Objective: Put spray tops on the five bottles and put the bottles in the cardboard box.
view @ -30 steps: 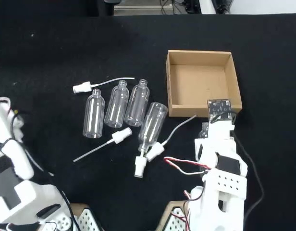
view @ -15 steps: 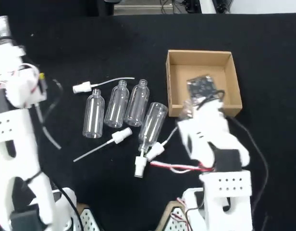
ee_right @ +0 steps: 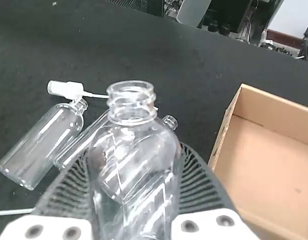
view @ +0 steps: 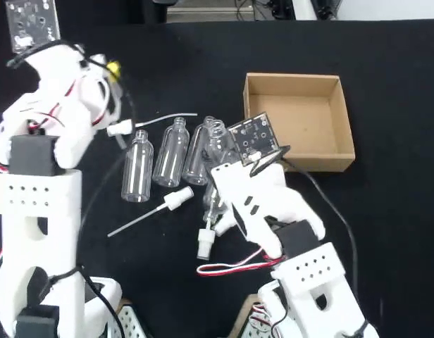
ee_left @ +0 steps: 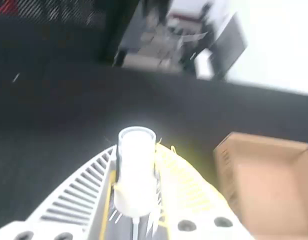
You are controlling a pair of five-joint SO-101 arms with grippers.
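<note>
White spray top sits pinched in my left gripper, well apart from the cardboard box. My right gripper clamps a clear bottle, mouth up, just beside the box. Other bottles lie near it.

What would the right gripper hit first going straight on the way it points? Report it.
Likely the bare table beyond the lying bottles; the held bottle in the right gripper would arrive first. Height is unclear.

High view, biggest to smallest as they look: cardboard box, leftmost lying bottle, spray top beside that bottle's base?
1. cardboard box
2. leftmost bottle
3. spray top
All three rest on the table, so nearness hardly skews this.
</note>
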